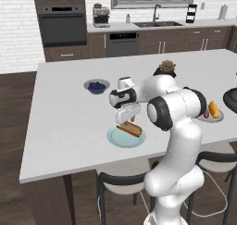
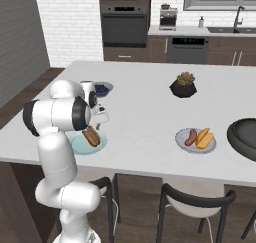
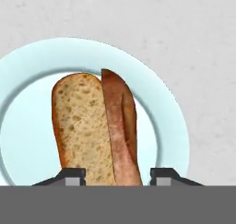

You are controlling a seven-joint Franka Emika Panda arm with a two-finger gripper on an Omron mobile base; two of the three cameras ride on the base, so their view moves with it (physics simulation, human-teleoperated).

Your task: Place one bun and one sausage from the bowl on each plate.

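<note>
Hand view: pale blue-green round plate [image 3: 27, 66] on white surface [image 3: 193, 29], carrying crusty tan bun [image 3: 80, 126] and reddish-brown sausage [image 3: 122, 126] side by side, touching along their lengths; two dark fingertips [image 3: 73, 176] of gripper [image 3: 117, 177] set apart either side of the pair's near ends, jaws parted, nothing clamped between them

Left base view: gripper [image 1: 127, 122] low over blue-green plate [image 1: 115, 138] near front edge of surface [image 1: 60, 103], bun and sausage lying on plate just beneath; small grey bowl of blue berries [image 1: 96, 86] further back; black plant pot with succulent [image 1: 165, 69] behind arm

Right base view: plain grey round plate [image 2: 181, 141] well to the right, holding second sausage [image 2: 191, 136] and second bun [image 2: 204, 137] together; wide dark grey-black bowl [image 2: 243, 137] at right edge, just beyond grey plate, contents not discernible
</note>
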